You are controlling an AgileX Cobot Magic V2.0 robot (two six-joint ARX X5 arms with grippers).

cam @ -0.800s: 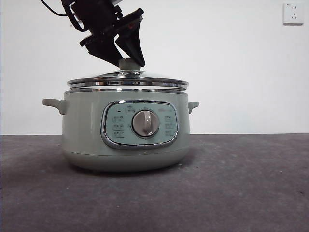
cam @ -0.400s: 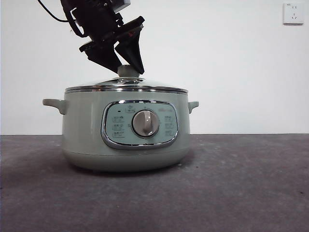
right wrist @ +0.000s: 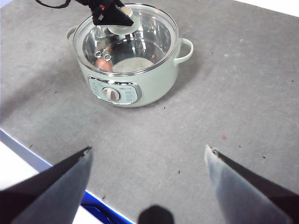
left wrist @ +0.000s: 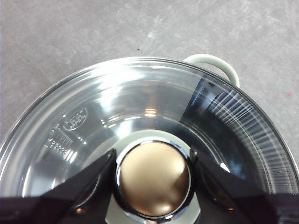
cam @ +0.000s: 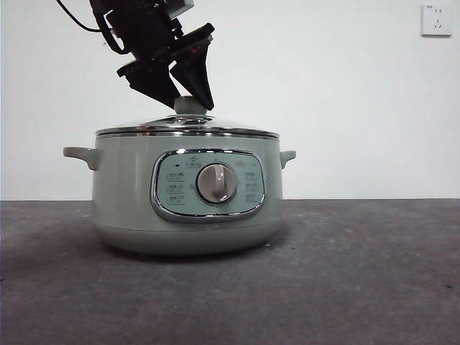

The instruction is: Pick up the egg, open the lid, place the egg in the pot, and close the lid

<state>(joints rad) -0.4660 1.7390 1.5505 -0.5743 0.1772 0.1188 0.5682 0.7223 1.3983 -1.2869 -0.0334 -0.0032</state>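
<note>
The pale green pot [cam: 129, 194] stands mid-table with its dial facing the front camera. The glass lid [cam: 187, 128] lies flat on the pot's rim. My left gripper [cam: 188, 100] comes down from the upper left, its jaws closed on either side of the lid's knob [left wrist: 153, 179]. Through the glass, the right wrist view shows the reddish-brown egg [right wrist: 104, 64] on the pot's floor, on the side towards the left handle. My right gripper [right wrist: 148, 149] is open and empty, high above the table in front of the pot [right wrist: 140, 88].
The pot's side handles [cam: 79, 154] stick out left and right. The grey table top [cam: 359, 273] ends in a blue front edge [right wrist: 93, 205]. A wall socket [cam: 436, 19] is at the back right.
One second ago the lid hung tilted just above the rim. My left gripper has lowered it, and it now lies flat on the pot. Little has moved in the last half second.
</note>
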